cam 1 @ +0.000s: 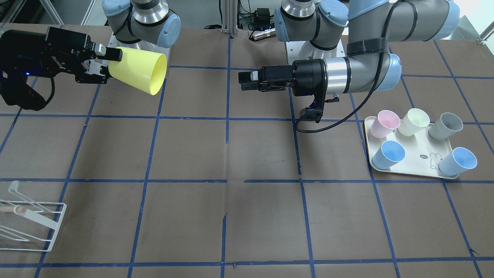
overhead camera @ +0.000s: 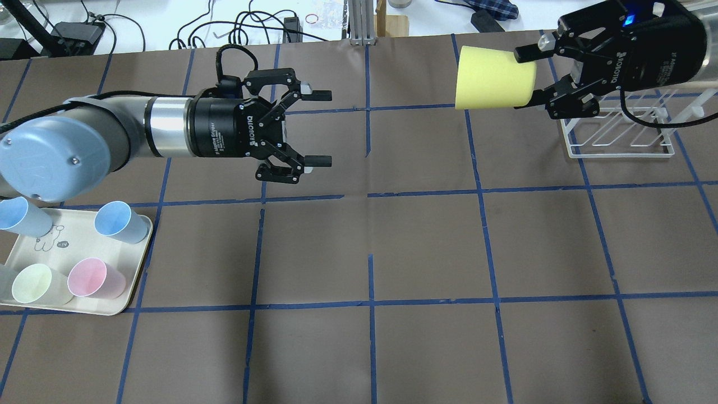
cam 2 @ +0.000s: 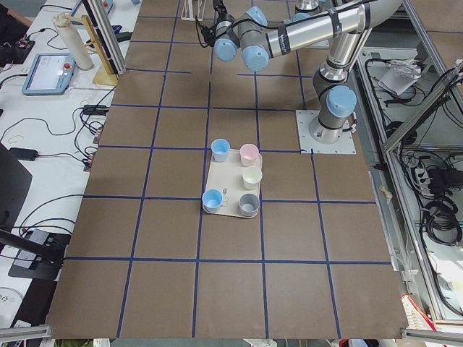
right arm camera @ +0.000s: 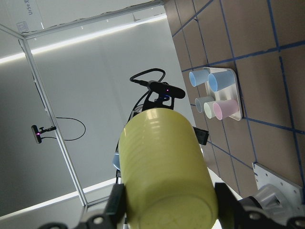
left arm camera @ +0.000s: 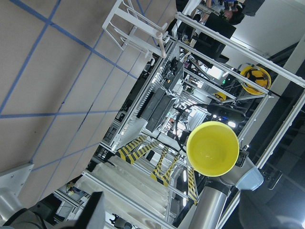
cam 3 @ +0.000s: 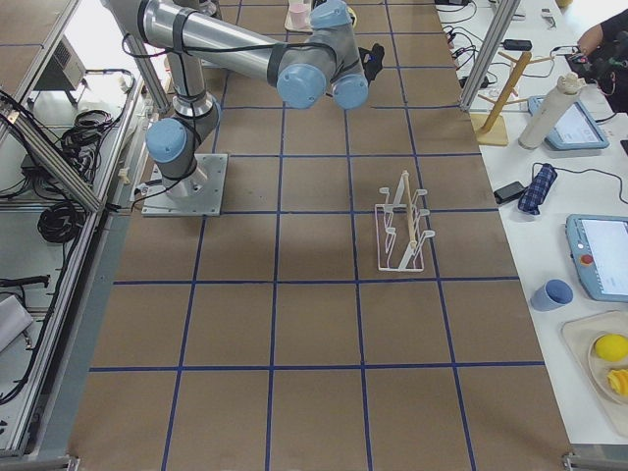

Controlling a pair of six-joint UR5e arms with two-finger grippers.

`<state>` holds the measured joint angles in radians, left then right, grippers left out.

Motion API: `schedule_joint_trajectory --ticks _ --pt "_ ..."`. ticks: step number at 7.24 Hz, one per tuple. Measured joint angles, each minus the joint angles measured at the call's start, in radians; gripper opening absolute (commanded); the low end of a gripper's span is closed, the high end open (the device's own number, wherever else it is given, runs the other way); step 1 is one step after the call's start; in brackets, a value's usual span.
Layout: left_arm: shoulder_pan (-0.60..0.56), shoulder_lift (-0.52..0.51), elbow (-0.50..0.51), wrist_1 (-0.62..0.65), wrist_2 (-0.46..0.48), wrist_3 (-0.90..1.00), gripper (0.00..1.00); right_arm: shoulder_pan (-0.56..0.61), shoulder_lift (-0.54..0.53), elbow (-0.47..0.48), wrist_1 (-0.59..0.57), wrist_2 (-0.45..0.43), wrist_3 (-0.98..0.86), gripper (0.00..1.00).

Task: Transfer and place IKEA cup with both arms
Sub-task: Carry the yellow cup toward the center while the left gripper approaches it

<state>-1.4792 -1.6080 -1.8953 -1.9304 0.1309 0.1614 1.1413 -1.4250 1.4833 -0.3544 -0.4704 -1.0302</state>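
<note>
The bright yellow IKEA cup [overhead camera: 493, 78] is held sideways in the air, its mouth toward the table's middle. My right gripper [overhead camera: 543, 76] is shut on the cup's base end; it also shows in the front view [cam 1: 101, 63] with the cup [cam 1: 139, 70], and in the right wrist view [right arm camera: 164, 162]. My left gripper [overhead camera: 321, 128] is open and empty, level above the table, pointing at the cup with a wide gap between them; the front view [cam 1: 245, 82] shows it too. The left wrist view sees the cup's open mouth [left arm camera: 212, 148] ahead.
A cream tray [overhead camera: 22, 259] at my left holds pastel cups: pink [overhead camera: 92, 278], pale cream-yellow [overhead camera: 36, 284], two light-blue [overhead camera: 119, 222] and a grey one [cam 1: 446, 126]. A white wire rack [overhead camera: 617, 132] stands beneath my right gripper. Blue tape lines grid the brown table.
</note>
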Motion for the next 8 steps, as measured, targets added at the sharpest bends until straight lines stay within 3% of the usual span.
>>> schedule_joint_trajectory --ticks 3,8 --pt "-0.079 -0.023 0.007 0.049 -0.113 -0.017 1.00 0.001 0.001 0.012 0.119 0.018 -0.033 0.35" --pt "-0.190 -0.068 0.007 0.147 -0.243 -0.029 1.00 0.095 -0.003 0.028 0.132 0.099 -0.036 0.36"
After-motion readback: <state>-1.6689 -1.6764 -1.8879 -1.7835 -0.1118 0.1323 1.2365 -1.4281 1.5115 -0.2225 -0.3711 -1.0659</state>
